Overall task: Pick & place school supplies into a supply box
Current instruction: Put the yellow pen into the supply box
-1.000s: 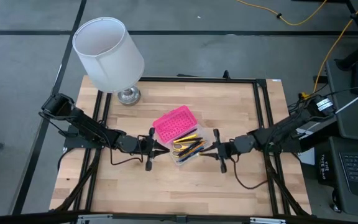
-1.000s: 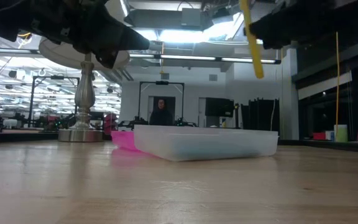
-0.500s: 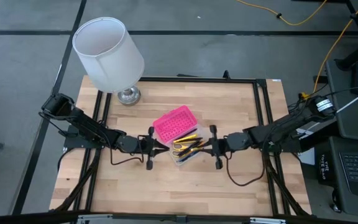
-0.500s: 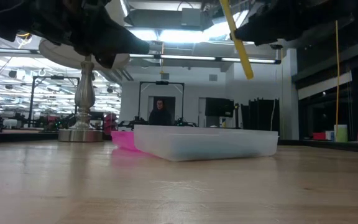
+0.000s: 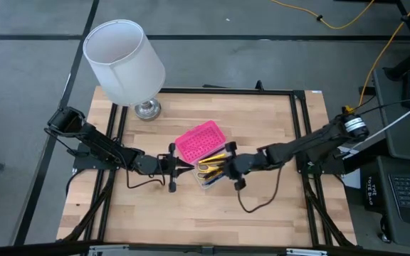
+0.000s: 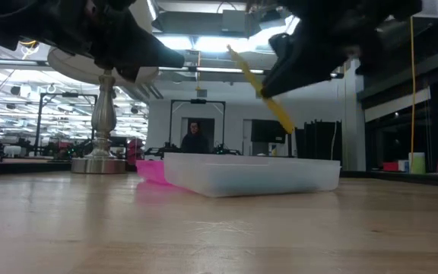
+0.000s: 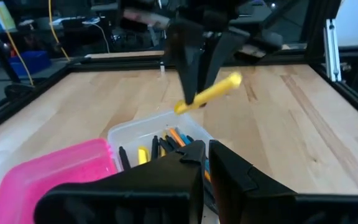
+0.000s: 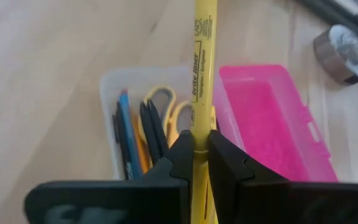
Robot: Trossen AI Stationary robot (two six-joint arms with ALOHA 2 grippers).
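yellow is the colour of the highlighter [image 8: 202,74] that the right pincer [image 8: 196,144] grasps tightly near the middle, hanging over the clear base of the supply box [image 5: 225,179]. in the low view the highlighter [image 6: 260,90] is tilted, its lower end pointing down toward the box [image 6: 251,173] but not yet touching it. the box sits in the middle of the wooden worktop [image 5: 262,213], with its pink lid [image 5: 198,140] lying flat and open beside the base. inside the base there are already several pens and pencils [image 8: 137,134] and the scissors [image 8: 166,107] with yellow handles. the left pincer [image 7: 204,151] waits just beside the box on its own side, clenched and empty. a white lamp [image 5: 123,60] stands at the far corner of the worktop, well apart. i think the step in hand is the placing of the highlighter. to do it well, the right arm should turn the highlighter so it lies along the long side of the base, parallel to the pens already there, and lower it until it is inside the walls before releasing. a release from too high or at a crossing angle could make it bounce out or rest on the rim.
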